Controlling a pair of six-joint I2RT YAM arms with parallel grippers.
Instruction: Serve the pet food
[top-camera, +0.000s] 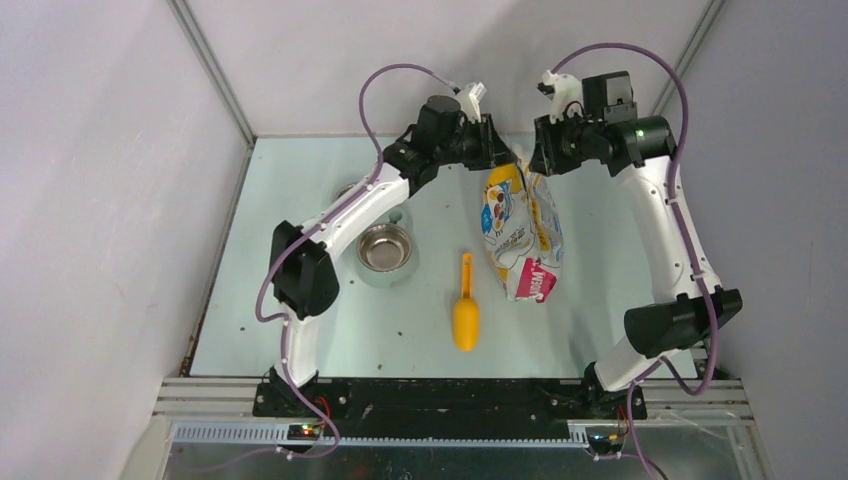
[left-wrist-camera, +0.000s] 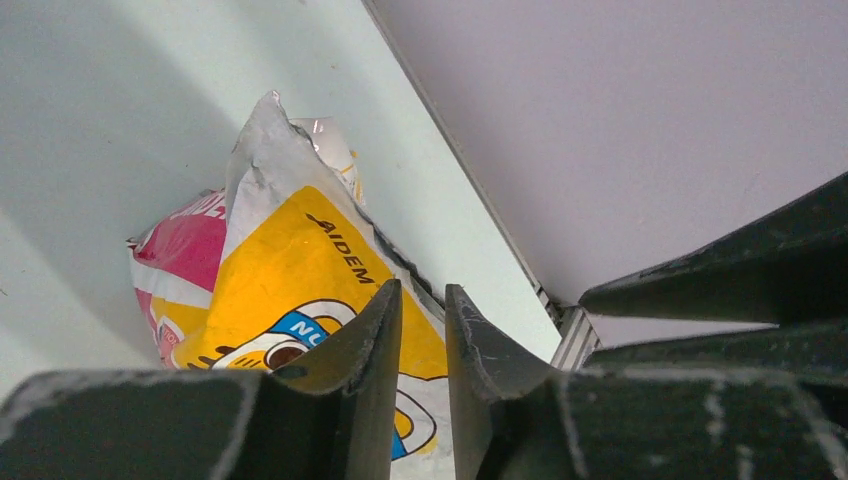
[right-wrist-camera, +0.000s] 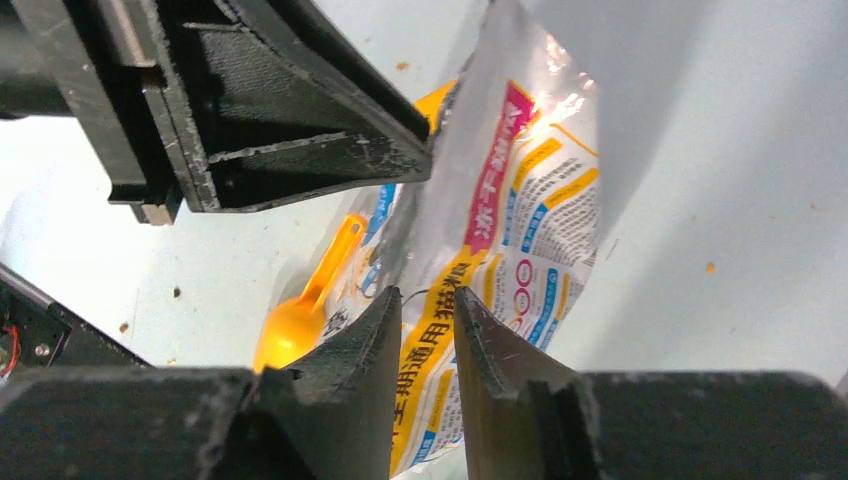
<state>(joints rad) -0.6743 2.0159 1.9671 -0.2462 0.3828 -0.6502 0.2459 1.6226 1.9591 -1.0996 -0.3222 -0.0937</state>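
At the far end of the bag (top-camera: 520, 232), my left hand (left-wrist-camera: 423, 295) and right hand (right-wrist-camera: 428, 298) flank its mouth to spread it, each nearly together; whether clamped, I cannot tell.

Printed bag (top-camera: 520, 230) lies beside orange scoop (top-camera: 465, 315), steel bowl (top-camera: 385, 247) further left.

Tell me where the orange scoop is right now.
In the top view, the orange scoop lies on the table, between the metal bowl on its left and the printed foil bag on its right, touching neither.
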